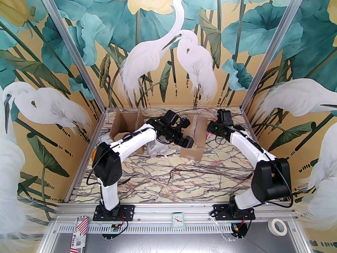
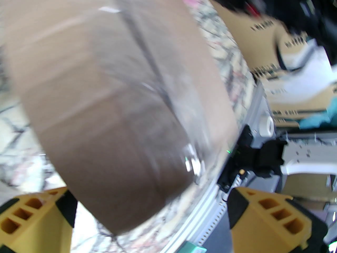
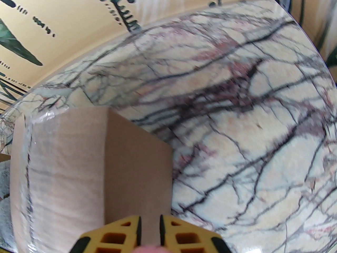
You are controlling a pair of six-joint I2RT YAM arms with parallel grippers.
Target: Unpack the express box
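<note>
Jaws: left gripper's (image 2: 150, 196) wide apart at taped brown cardboard box (image 3: 79, 167), right gripper's (image 3: 149, 217) pinching small pink object (image 3: 150, 248); brace box squarely first.

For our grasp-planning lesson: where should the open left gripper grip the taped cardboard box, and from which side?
Probably across its two plain side faces, from above: the taped cardboard box has flat parallel sides, and its taped face looks slick. The left gripper stands wide open facing it, seemingly just wide enough.
</note>
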